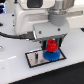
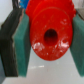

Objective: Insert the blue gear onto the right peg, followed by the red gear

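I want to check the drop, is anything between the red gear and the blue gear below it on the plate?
Only the tip of the peg. The round red plastic gear, held in the jaws of the gripper, sits right over the flat blue toothed gear on the grey black-bordered plate. The peg's dark tip shows just under the red gear.

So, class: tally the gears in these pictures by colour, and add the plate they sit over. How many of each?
Red gear: 1
Blue gear: 1
Grey plate with black border: 1
Total: 3
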Controlling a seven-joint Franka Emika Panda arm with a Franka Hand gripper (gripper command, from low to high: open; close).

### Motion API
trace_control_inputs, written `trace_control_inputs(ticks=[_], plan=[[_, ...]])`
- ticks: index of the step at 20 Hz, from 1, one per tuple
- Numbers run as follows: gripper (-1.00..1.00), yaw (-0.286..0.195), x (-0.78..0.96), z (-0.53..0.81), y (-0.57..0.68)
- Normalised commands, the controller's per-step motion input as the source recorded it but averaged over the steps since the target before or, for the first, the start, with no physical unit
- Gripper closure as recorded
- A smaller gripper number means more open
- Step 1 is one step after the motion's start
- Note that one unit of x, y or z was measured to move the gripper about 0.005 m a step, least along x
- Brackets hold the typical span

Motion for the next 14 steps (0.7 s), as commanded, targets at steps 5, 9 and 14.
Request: trace_control_inputs(ticks=[5, 9, 14], plan=[[1.0, 0.0, 0.27, 0.14, 0.01], [1.0, 0.0, 0.51, 0.5, 0.02], [1.0, 0.0, 0.4, 0.2, 0.02]])
